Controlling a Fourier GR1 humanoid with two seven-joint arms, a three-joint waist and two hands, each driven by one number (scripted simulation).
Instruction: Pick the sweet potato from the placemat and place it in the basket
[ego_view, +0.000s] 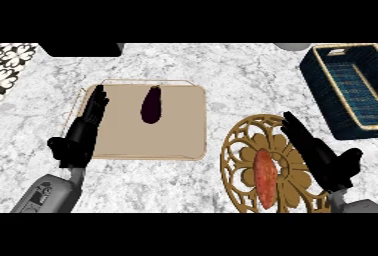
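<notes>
Left hand (81, 131) released, fingers straight, over the board's (184, 125) left edge; eggplant (150, 105) on the board. Right of the board, sweet potato (266, 176) on the placemat (244, 145), right hand (321, 155) released just beside. Basket (325, 95) further right.

Left robot hand (77, 137) open, fingers straight, right robot hand (325, 157) open, fingers extended forward
</notes>
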